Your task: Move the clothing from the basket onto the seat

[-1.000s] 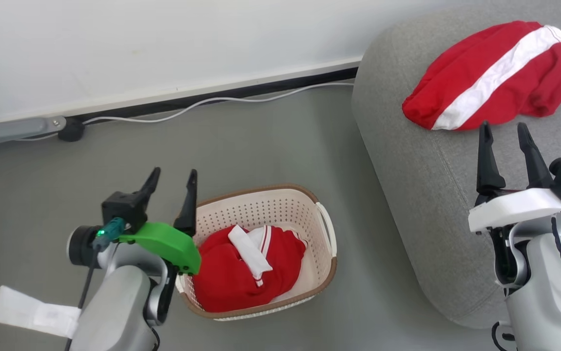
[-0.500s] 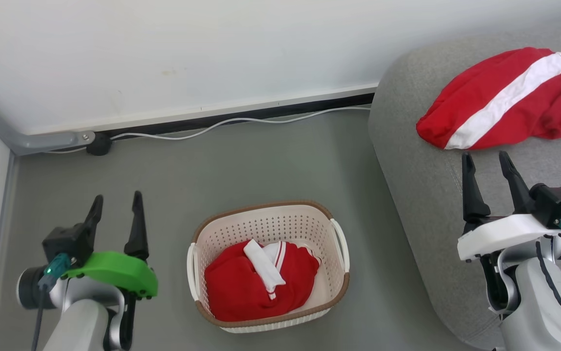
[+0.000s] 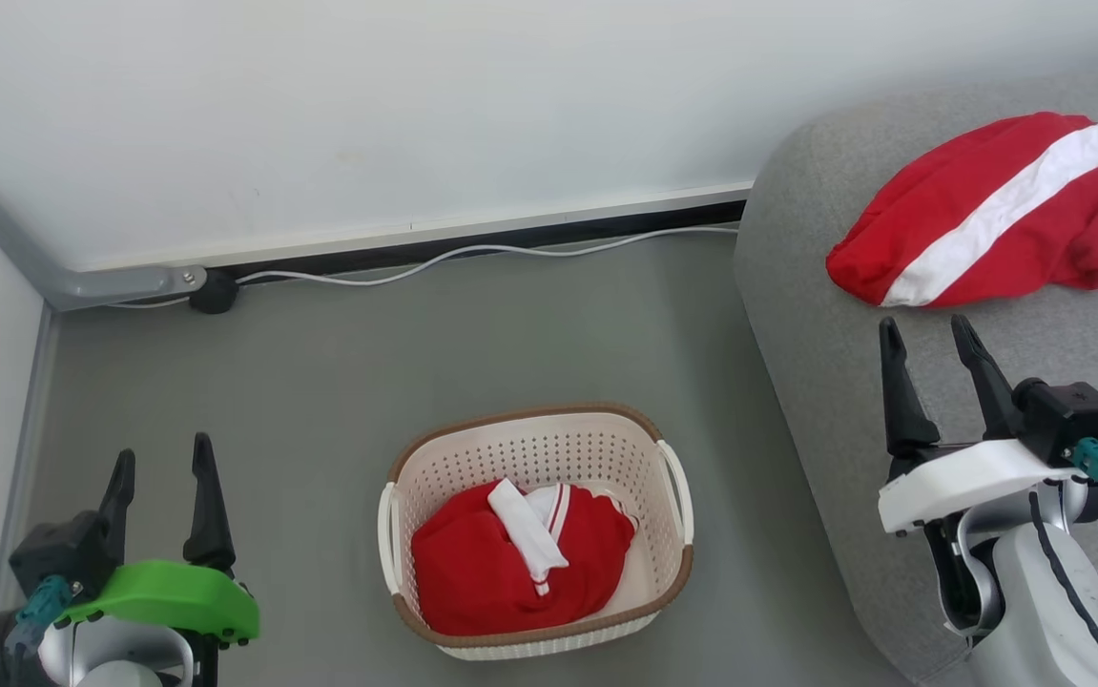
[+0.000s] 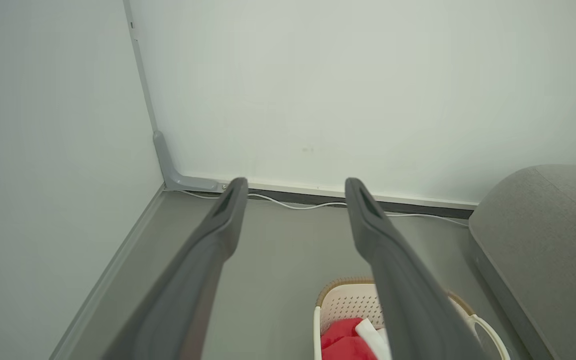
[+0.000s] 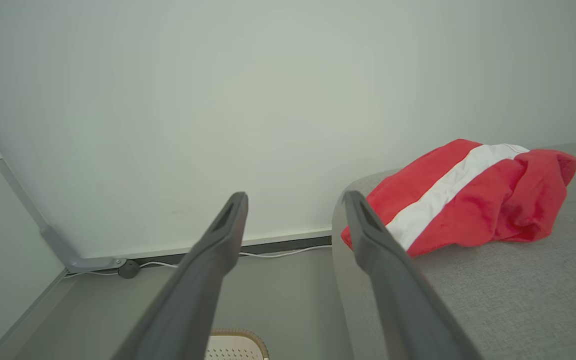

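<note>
Two red garments in sight: the clothing (image 3: 482, 572) lies bunched in the basket (image 3: 529, 448), with a white strip folded across its top, and a second red piece with a white band (image 3: 987, 210) lies on the seat (image 3: 825, 401), near the wall end. Basket stands on the grey floor (image 3: 415, 353), with its right handle near the seat's rounded edge and a strip of bare floor between them. Clothing fills the basket's left and front; part of the far right bottom is bare. Left gripper (image 3: 162, 456) sits low at the left, close to the side wall and well apart from the basket, fingers spread wide, nothing between them. Open floor runs from it to the basket's left handle and on to the back wall (image 3: 415, 114). A white cable (image 3: 472, 253) trails along the foot of that wall. Right gripper (image 3: 923, 334) hangs over the seat, fingers wide apart and empty, tips pointing at the banded piece, just short of it, not touching. Seat cushion to the gripper's right is bare.
</note>
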### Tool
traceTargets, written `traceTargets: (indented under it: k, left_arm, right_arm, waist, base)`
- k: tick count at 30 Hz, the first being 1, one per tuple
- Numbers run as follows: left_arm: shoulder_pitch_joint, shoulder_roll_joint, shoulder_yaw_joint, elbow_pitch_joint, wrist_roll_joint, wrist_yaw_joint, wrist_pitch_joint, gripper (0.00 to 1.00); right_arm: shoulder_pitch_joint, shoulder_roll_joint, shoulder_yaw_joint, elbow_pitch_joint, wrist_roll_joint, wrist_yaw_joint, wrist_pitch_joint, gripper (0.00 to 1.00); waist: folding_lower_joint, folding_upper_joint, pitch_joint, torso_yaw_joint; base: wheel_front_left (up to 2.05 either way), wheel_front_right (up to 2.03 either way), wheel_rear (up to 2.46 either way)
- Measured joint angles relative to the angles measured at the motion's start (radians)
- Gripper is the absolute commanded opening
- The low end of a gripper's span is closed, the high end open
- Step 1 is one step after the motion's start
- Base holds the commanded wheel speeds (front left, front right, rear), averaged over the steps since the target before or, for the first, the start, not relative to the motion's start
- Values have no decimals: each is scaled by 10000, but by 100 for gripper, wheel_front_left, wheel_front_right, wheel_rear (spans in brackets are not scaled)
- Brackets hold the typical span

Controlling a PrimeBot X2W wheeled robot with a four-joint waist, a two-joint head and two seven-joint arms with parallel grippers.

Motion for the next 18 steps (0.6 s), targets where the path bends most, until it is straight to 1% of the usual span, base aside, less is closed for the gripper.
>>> traceTargets:
  k: [5, 18]
  left_arm:
    - [422, -12, 274, -226, 4, 2, 0, 100]
    - [973, -46, 460, -752, 94, 2, 0, 100]
  right_arm:
    - [89, 25, 75, -40, 2, 0, 0, 100]
    - [335, 50, 174, -140, 17, -2, 4, 100]
  waist:
    - [0, 0, -58, 60]
    - [0, 0, -52, 187]
  base:
    - [0, 0, 0]
    - [0, 0, 0]
